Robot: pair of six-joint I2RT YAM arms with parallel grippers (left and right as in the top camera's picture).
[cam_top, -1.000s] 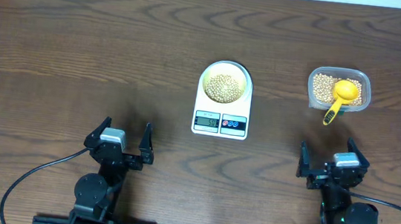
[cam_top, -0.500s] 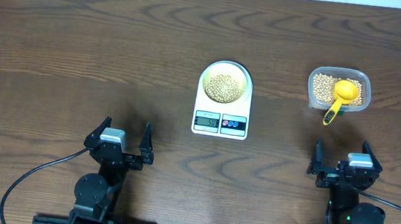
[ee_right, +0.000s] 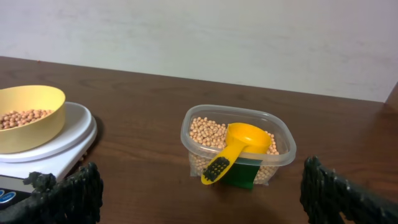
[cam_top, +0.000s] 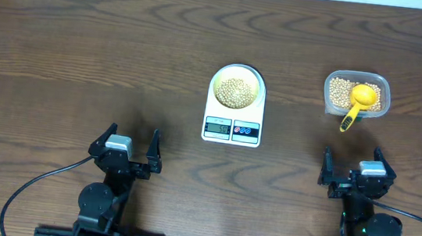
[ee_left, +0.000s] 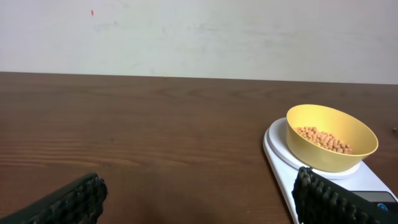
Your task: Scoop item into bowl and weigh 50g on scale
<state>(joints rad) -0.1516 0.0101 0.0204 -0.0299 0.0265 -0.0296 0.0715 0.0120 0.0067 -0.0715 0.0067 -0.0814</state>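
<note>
A pale-yellow bowl [cam_top: 237,87] holding tan beans [cam_top: 236,91] rests on the white scale [cam_top: 232,126], whose display is lit. In the left wrist view the bowl [ee_left: 332,137] and scale [ee_left: 283,163] lie at the right; the right wrist view has the bowl [ee_right: 28,117] at the left. More beans [ee_right: 205,131] fill a clear container [cam_top: 356,94] with a yellow scoop [cam_top: 359,100] resting in it, handle over the near rim. My left gripper [cam_top: 127,142] stands open near the front left, empty. My right gripper [cam_top: 353,166] stands open below the container, empty.
The dark wooden table [cam_top: 84,50] runs back to a pale wall [ee_left: 199,31]. Cables [cam_top: 31,185] trail from both grippers at the front edge. A green label [ee_right: 239,173] shows on the container's near side.
The right gripper swung from left to right and back slightly left near the front edge. The left arm, bowl, scale and scoop have not moved.
</note>
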